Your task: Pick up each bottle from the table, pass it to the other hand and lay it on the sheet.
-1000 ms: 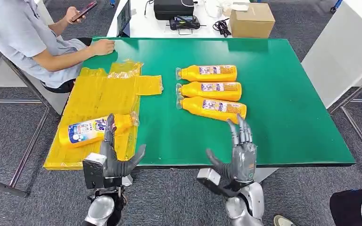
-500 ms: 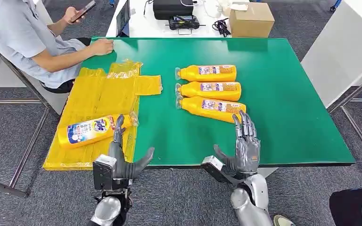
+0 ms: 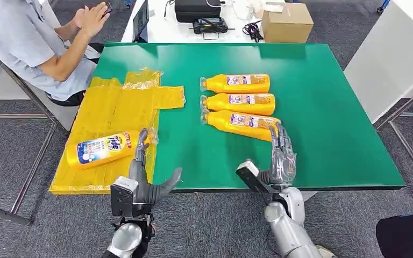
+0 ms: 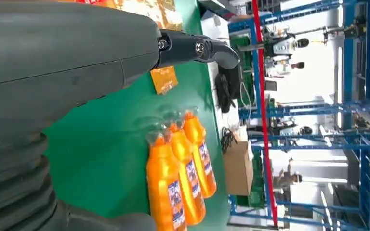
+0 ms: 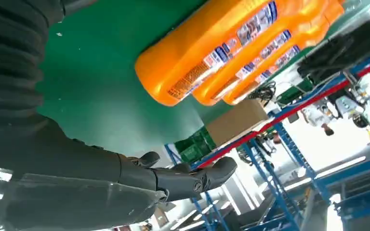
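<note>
Right robot hand [image 3: 280, 161] now nearer closest bottle [image 3: 242, 123]

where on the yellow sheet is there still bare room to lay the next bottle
Free: the far half of the yellow sheet, between the laid bottle and the person. Crowded: the near end, where that bottle lies beside the left hand.

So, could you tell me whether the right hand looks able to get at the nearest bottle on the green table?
Probably yes: the right hand is open just short of the nearest bottle, with nothing between them.
</note>
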